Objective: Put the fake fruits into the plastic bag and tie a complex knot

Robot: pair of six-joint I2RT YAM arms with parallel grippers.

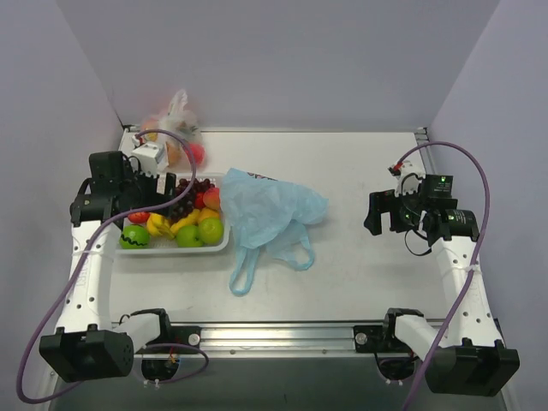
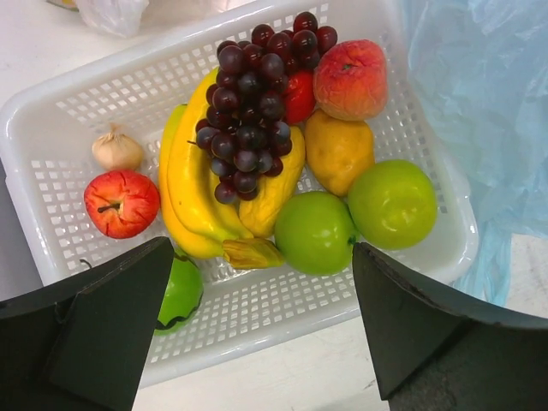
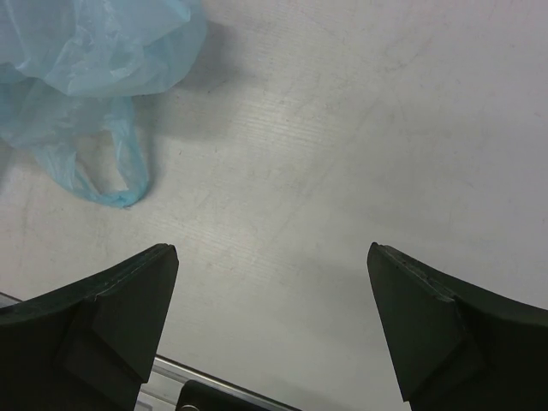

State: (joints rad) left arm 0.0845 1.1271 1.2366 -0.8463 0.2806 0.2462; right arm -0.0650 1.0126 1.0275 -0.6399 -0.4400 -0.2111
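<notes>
Our left jaws stood spread wide above the white basket point(image 2: 51, 111), which held the fake fruits point(image 2: 257, 171): grapes point(image 2: 248, 103) lay atop bananas point(image 2: 190, 184), with two green apples point(image 2: 314, 232) closest to the jaws, none touched. The plastic bag point(image 1: 272, 210) lay crumpled on the desk point(image 1: 368, 163) against the basket's right side, its handles toward the arms' bases. Our right jaws, also spread wide and holding nothing, hovered over bare desk well right of the bag. Part of its body and a handle loop point(image 3: 107, 171) showed in the wrist view's upper left.
</notes>
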